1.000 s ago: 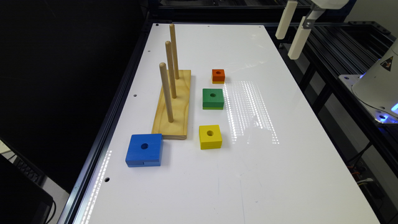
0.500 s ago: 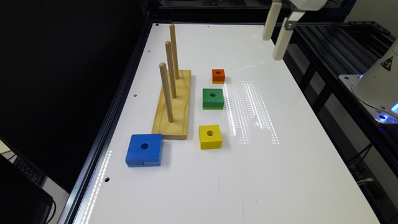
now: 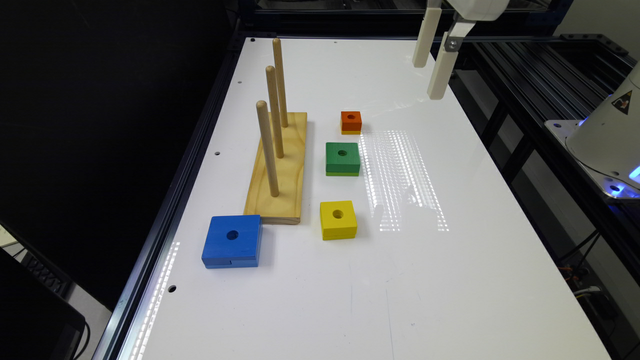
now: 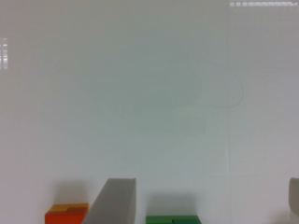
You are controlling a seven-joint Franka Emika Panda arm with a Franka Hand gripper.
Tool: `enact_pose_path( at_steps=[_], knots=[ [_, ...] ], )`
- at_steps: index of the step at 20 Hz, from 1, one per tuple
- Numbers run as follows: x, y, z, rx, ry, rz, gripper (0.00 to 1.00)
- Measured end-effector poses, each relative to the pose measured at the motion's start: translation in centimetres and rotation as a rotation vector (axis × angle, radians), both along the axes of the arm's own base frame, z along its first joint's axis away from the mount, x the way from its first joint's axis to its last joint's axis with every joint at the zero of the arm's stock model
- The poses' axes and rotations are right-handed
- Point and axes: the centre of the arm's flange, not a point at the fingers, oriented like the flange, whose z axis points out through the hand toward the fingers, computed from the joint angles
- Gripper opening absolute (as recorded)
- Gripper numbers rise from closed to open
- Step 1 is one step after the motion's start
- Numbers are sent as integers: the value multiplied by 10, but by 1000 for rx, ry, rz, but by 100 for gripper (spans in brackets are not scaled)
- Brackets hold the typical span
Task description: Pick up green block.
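The green block (image 3: pixel 342 158) lies flat on the white table (image 3: pixel 450 260), a round hole in its top, between an orange block and a yellow one. In the wrist view the green block (image 4: pixel 173 219) shows as a strip at the frame's edge. My gripper (image 3: pixel 427 80) hangs high above the table's far part, toward the exterior view's right of the green block and well apart from it. Seen from the wrist, the gripper (image 4: pixel 208 186) is open, its two pale fingers (image 4: pixel 114 200) spread wide with nothing between them.
A small orange block (image 3: pixel 351 121) sits just beyond the green one, also seen from the wrist as an orange block (image 4: pixel 65 215). A yellow block (image 3: pixel 338 219) and a larger blue block (image 3: pixel 232 241) lie nearer. A wooden base with three upright pegs (image 3: pixel 280 170) stands on the exterior view's left.
My gripper has moved toward the exterior view's left and a little lower, coming in over the table's far edge. The blocks have not moved.
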Motion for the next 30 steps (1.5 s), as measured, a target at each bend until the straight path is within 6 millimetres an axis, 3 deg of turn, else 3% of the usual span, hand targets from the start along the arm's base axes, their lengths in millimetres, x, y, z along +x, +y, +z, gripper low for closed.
enact_pose_path(
  at_steps=[16, 26, 30],
  knots=[
    [36, -2, 0, 7, 1, -4, 100],
    [88, 4, -3, 22, -4, 2, 100],
    [100, 5, -8, 24, 2, 4, 100]
  ],
)
